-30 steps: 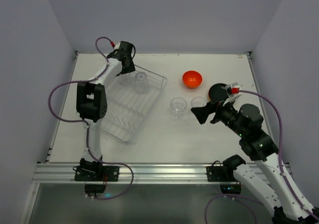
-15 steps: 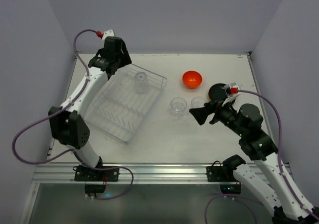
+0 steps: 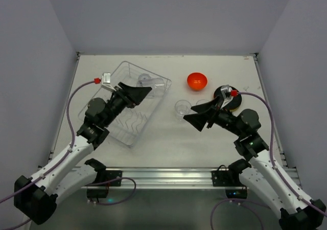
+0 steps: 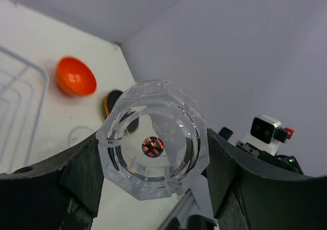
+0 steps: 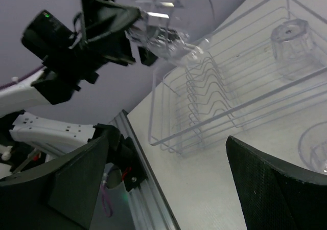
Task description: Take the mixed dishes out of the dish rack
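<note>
**As the left arm swings back, one glass comes clear of the rack**

Top view: a second ago the left arm reached over the far end of the dish rack point(image 3: 148, 118). It has since folded back toward the near side. The left gripper point(image 3: 144, 90) now hangs above the rack's middle, left of centre. A second glass point(image 3: 144, 79) stays at the rack's far end, so by my reading one piece is lifted out and one is left to fetch. Right of centre sit the orange-red bowl point(image 3: 196, 80) and a standing glass point(image 3: 182, 108). Just below them the right gripper point(image 3: 194, 120) has turned toward the rack, jaws spread wide and empty. Bare table at lower centre, between the rack's rim and that gripper, looks the likeliest set-down room.

Left wrist: the clear glass point(image 4: 153, 145) fills the centre, clamped between both fingers point(image 4: 61, 179), its base toward the camera. Bowl and plate stack point(image 4: 108, 103) lie at upper left.

Right wrist: nothing stands between the wide fingers point(image 5: 76, 179). The carried glass, upper left, hangs clear above the rack wires; the table's near edge runs at lower left.
</note>
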